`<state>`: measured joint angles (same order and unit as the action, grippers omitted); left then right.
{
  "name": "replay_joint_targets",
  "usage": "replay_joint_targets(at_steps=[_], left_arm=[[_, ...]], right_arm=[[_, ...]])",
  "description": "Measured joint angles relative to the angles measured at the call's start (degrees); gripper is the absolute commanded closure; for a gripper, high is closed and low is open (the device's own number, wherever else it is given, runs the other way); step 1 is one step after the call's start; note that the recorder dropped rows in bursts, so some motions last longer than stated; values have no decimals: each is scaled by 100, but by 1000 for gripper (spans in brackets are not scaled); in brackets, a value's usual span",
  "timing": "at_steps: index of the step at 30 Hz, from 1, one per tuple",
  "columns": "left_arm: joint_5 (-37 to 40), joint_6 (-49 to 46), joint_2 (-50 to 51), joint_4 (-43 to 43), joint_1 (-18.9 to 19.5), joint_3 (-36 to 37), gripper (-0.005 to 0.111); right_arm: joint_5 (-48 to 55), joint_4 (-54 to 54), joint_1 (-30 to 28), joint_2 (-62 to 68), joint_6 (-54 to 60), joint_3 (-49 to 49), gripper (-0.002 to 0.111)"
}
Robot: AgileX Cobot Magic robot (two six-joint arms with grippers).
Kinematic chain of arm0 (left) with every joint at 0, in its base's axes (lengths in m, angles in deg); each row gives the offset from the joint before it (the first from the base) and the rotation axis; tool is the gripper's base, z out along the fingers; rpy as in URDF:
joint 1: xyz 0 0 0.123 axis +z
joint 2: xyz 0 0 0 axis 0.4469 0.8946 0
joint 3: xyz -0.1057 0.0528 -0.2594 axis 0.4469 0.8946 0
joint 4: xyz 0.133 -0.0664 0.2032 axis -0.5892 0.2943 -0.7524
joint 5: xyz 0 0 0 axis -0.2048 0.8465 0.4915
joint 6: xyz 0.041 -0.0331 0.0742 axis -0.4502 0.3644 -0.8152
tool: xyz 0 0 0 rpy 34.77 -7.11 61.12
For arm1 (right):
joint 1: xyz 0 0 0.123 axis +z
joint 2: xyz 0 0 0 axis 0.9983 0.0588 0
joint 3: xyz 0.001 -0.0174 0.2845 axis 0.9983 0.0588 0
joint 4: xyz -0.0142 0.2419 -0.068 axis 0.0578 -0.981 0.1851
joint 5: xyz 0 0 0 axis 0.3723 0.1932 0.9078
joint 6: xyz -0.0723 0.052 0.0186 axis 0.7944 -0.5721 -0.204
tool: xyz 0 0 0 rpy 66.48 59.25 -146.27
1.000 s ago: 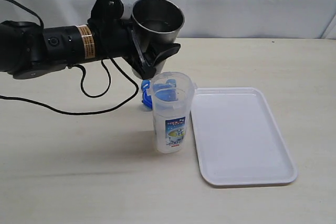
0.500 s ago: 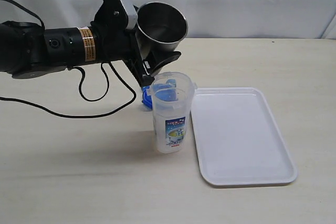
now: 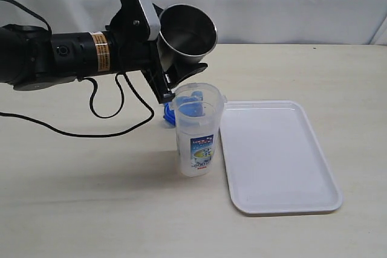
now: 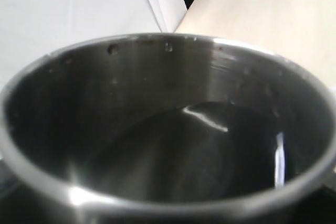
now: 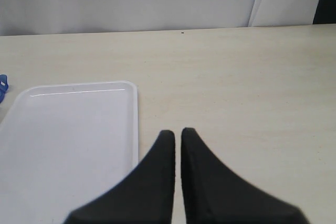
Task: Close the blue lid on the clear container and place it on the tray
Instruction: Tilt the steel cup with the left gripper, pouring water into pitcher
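Note:
The clear container (image 3: 197,131) stands upright and open on the table, just left of the white tray (image 3: 275,155). The blue lid (image 3: 169,112) lies on the table behind it, partly seen through its wall. My left gripper (image 3: 178,77) is shut on a steel cup (image 3: 186,31), held tilted above and behind the container's mouth. That cup's dark inside (image 4: 157,129) fills the left wrist view and hides the fingers. My right gripper (image 5: 177,132) is shut on nothing, well above the table beside the tray (image 5: 68,129). It is outside the exterior view.
A black cable (image 3: 103,113) loops over the table under the left arm. A sliver of the blue lid (image 5: 2,85) shows at the right wrist view's edge. Bare tabletop lies around the tray, with a white curtain behind.
The left gripper has turned a little with the steel cup, bringing its rim closer over the container. Container, lid and tray have not moved.

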<state>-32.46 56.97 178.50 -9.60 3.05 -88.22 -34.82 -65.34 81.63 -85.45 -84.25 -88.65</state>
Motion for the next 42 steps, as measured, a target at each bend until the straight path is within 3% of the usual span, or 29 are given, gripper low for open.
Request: replay_joint_targets(at_steps=[42], left_arm=[[22,-1533,0,-54,0,0,107]], right_arm=[[0,0,0,0,0,0,104]])
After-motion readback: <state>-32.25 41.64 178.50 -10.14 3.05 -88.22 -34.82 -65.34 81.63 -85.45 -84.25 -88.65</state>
